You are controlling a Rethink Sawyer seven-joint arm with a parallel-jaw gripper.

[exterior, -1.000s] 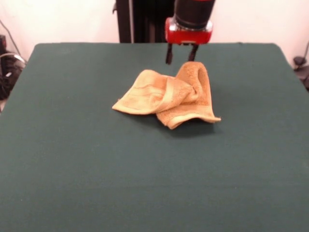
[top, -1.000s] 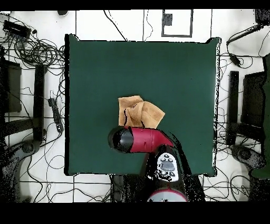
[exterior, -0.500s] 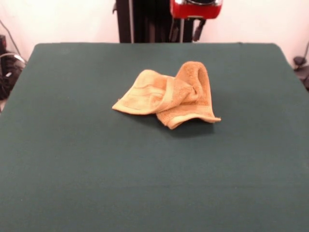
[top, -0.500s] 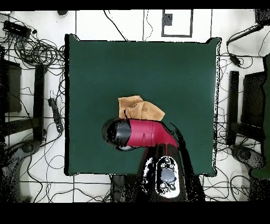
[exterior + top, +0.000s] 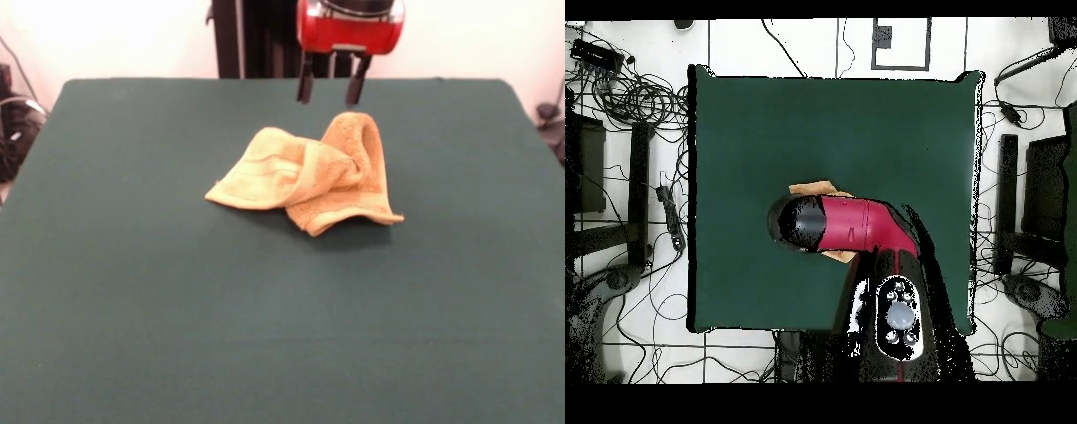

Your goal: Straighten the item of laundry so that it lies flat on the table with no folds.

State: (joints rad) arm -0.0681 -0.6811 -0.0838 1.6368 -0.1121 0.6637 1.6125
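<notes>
Compared with half a second ago the gripper [image 5: 331, 90] has come forward: then only its red housing and finger stubs showed at the top edge of the front view, now both dark fingers [image 5: 305, 88] hang clear below the housing. A second ago it sat lower, close by the towel's raised hump. So the arm went up and forward, looks like a fresh approach, not a finished move. In the overhead view the arm [image 5: 850, 223] has shifted over the towel and now covers most of it, where earlier most of the cloth was visible.

The towel [image 5: 305, 172] itself has not moved or changed shape across the three moments. Still crumpled: a flatter lobe toward the front view's left, a rolled-up hump on the right, a pale corner sticking out front-right. Nothing has been straightened yet, task reads as barely started.

Gripper state: fingers parted with a gap between them, holding nothing.

Position: towel lies around the middle of the table [image 5: 132, 309], somewhat toward the robot's side. In the front view the gripper hovers above and just behind the hump, not touching it, fingertips ending a bit above the hump's top. Overhead, only slivers of towel [image 5: 815, 187] peek out at the arm's edges, so gripper is roughly above the cloth.
</notes>
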